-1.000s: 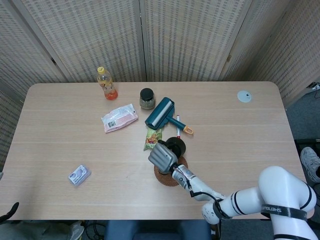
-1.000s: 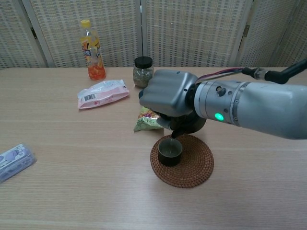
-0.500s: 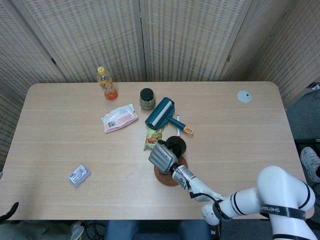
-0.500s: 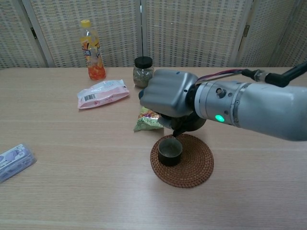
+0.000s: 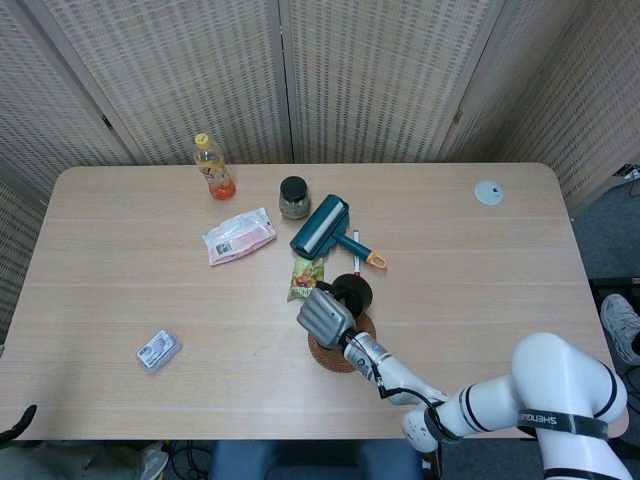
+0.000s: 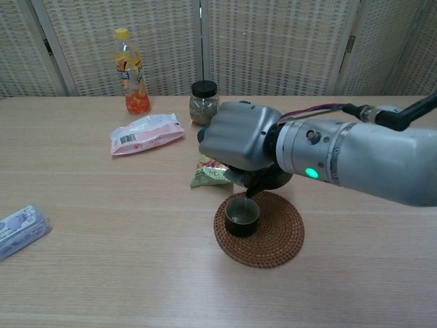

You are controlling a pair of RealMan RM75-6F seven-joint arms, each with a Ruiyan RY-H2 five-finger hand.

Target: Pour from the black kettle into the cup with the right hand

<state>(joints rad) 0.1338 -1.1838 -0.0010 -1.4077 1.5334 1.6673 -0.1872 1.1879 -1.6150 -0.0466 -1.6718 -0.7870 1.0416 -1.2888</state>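
Note:
My right hand (image 6: 239,137) (image 5: 325,315) grips the black kettle (image 6: 273,179) (image 5: 352,291), which is mostly hidden behind it in the chest view. The kettle is tilted, its spout pointing down just over the rim of a small dark cup (image 6: 242,216). That cup stands on a round woven coaster (image 6: 273,232) (image 5: 336,357) near the table's front middle. In the head view the hand covers the cup. Part of my left hand shows at the head view's lower left edge.
Behind the kettle lie a green snack packet (image 6: 208,173), a teal lint roller (image 5: 322,226) and a pen (image 5: 356,250). Farther back stand a dark-lidded jar (image 6: 204,101) and an orange drink bottle (image 6: 131,72). A pink pouch (image 6: 147,134) and a small wrapped pack (image 6: 22,230) lie to the left.
The hand and kettle have barely shifted; the spout stays over the cup's rim throughout.

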